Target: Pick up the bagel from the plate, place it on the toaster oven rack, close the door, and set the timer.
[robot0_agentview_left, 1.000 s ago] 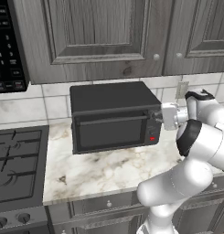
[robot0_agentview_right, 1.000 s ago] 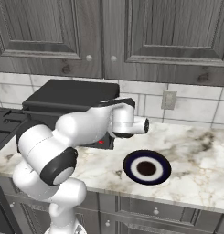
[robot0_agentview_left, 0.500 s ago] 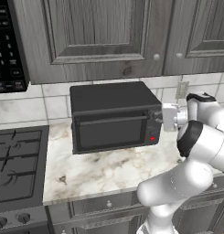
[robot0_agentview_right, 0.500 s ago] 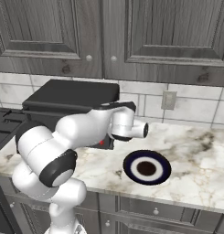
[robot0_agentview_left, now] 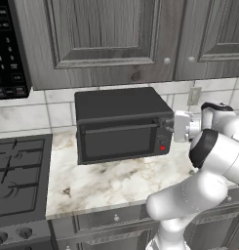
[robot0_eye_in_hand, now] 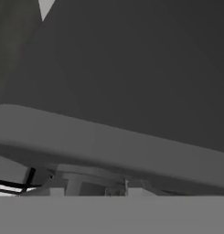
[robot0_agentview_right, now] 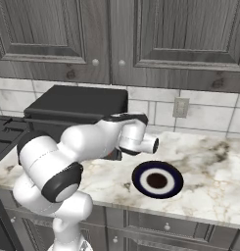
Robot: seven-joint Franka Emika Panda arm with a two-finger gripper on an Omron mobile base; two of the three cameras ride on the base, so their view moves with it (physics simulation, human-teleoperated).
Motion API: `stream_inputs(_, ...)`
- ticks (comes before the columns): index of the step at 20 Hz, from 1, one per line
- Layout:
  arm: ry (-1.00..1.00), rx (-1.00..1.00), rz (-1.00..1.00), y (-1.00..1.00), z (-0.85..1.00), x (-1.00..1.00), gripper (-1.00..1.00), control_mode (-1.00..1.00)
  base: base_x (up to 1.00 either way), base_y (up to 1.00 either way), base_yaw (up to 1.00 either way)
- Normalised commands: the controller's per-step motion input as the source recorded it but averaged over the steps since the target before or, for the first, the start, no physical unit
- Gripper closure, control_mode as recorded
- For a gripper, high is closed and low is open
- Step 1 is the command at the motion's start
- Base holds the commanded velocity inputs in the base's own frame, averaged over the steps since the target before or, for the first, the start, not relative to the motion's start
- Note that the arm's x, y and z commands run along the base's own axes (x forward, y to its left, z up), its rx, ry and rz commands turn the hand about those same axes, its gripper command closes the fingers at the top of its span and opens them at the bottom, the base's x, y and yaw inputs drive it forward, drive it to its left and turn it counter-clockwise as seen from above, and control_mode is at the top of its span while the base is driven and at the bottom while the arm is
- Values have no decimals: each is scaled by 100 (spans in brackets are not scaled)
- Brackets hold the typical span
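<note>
My claw (robot0_agentview_left: 169, 124) is pressed up against the right front corner of the toaster oven (robot0_agentview_left: 122, 123), at the top of the thin strip with the little red light (robot0_agentview_left: 162, 147). My fingers are tucked against the black box, so I cannot see them well. From what I can tell they are pinched nearly together, and I cannot see if they are squeezing anything.

Close to me is the stone counter (robot0_agentview_left: 106, 181), pale with brown swirls. On my right side sits the plate (robot0_agentview_right: 156, 179). It is round and dark blue, with a white ring and a dark middle. There is no bagel on it. It lies flat on the counter, near the oven but not touching it.

The oven stands on the counter against the tiled wall. The door (robot0_agentview_left: 120, 142) is shut, and its thin bar handle (robot0_agentview_left: 120, 128) runs along the top. The glass is too dark for me to see inside.

To the left of the counter is a black stove (robot0_agentview_left: 16, 178). Above it hangs a microwave with buttons (robot0_agentview_left: 8, 51). On the wall is a small socket (robot0_agentview_right: 180, 107). Highest up are grey wooden cupboards (robot0_agentview_left: 111, 36).
</note>
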Motion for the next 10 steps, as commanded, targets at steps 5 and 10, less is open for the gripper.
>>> stream_inputs(5, 0, 53, 2, -51, -1, 15, 100, -100, 0, 0, 0)
stream_inputs(10, 3, 52, 0, -53, -17, 8, 100, -100, 0, 0, 0)
